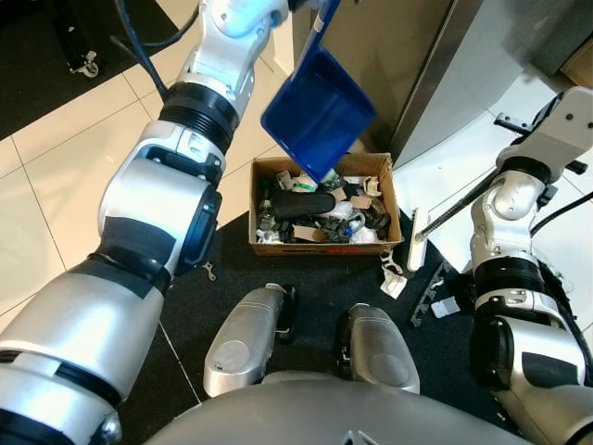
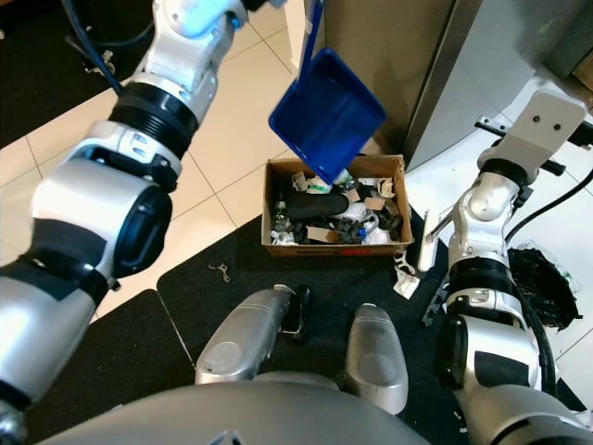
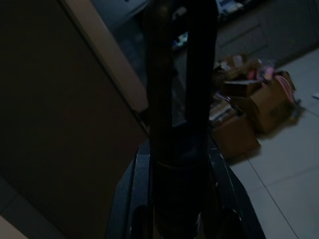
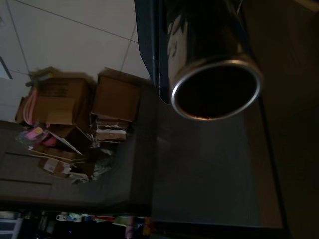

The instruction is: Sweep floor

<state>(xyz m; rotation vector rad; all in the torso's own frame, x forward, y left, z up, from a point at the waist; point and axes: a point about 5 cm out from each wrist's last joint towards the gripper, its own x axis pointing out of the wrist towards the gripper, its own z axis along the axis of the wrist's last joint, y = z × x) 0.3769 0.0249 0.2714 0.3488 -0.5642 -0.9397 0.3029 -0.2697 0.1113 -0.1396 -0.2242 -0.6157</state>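
Dustpan (image 1: 320, 111) tilted over rubbish-filled box (image 1: 274, 243)

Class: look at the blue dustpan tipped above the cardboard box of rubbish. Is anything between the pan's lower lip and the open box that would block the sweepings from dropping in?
Nothing visible does. The blue dustpan hangs tilted with its lip directly over the open cardboard box.

head views: bright, even light, sharp | white floor tiles (image 1: 56, 176) glossy — silver arms show soft glare | edges bend, wide-lens | wrist views: dim, murky — metal tube (image 4: 214, 74) rim glints | near parts out of focus
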